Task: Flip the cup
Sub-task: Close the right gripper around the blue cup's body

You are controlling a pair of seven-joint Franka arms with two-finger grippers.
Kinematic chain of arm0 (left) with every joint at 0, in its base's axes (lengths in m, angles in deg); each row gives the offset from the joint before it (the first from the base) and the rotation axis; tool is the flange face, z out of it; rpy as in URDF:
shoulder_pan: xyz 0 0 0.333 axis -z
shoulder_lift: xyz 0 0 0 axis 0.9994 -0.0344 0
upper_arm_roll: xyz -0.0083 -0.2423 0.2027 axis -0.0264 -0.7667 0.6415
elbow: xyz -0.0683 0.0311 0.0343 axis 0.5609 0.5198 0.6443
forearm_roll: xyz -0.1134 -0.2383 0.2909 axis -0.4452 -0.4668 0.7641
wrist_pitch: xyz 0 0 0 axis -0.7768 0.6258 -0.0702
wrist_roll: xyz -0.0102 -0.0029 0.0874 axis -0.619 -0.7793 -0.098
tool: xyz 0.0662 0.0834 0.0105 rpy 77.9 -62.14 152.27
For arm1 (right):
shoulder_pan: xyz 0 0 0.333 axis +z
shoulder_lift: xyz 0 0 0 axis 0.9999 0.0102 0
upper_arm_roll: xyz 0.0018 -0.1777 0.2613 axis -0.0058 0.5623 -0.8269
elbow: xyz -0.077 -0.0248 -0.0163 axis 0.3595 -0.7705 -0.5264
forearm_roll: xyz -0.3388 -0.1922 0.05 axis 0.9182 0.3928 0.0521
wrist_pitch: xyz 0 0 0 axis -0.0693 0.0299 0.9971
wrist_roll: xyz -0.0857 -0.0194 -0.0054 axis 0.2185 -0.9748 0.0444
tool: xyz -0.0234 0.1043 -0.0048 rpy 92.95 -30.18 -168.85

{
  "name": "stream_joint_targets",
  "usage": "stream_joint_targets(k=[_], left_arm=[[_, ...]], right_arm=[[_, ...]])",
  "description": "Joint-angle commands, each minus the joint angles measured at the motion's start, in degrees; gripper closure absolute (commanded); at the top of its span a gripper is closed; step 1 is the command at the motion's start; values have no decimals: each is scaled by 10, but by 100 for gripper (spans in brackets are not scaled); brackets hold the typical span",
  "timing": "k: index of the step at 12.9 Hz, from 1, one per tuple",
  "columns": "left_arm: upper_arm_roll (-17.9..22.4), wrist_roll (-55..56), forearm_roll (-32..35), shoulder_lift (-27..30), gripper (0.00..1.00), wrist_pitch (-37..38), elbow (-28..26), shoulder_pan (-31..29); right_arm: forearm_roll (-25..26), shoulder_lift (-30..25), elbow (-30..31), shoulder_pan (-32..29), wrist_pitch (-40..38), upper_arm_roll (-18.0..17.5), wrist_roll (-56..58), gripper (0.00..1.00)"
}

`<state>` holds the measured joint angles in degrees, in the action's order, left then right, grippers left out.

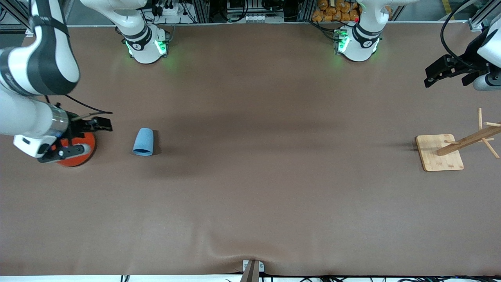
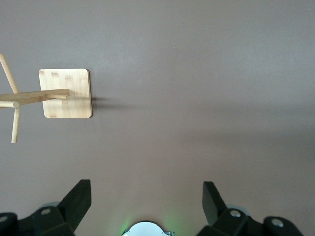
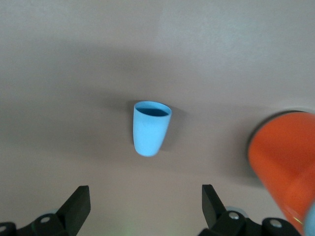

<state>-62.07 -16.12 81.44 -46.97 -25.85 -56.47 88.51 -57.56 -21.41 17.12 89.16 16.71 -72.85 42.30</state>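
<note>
Front view: high camera across the surface [image 1: 250, 196], facing the two arm bases along the top edge; takes in the whole surface from far off.

Left wrist view: rides the left arm, looks straight down on the surface past the left end effector [image 2: 146, 196], fingers spread at the frame's lower edge. Shares the wooden rack [image 2: 64, 94] with the front view [image 1: 440, 152].

Right wrist view: rides the right arm, looks down at a slant past the right end effector [image 3: 146, 204], closer in. Shares the cup [image 3: 150, 128] and the orange can [image 3: 283, 157] with the front view: cup [image 1: 143, 141], can [image 1: 80, 150].

The wrist views share nothing.
</note>
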Motion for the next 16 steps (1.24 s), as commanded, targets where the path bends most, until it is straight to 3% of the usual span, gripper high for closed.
stream_joint_targets(k=[1, 8, 16], left_arm=[[-1, -1, -4, 0, 0, 3, 3, -3], [0, -2, -2, -5, 0, -2, 5, -6], [0, -1, -4, -11, 0, -11, 6, -5]], right_arm=[[-21, -46, 148, 3, 122, -1, -21, 0], [-50, -43, 332, 24, 335, -1, -22, 0], [-49, -20, 352, 22, 395, 1, -21, 0]])
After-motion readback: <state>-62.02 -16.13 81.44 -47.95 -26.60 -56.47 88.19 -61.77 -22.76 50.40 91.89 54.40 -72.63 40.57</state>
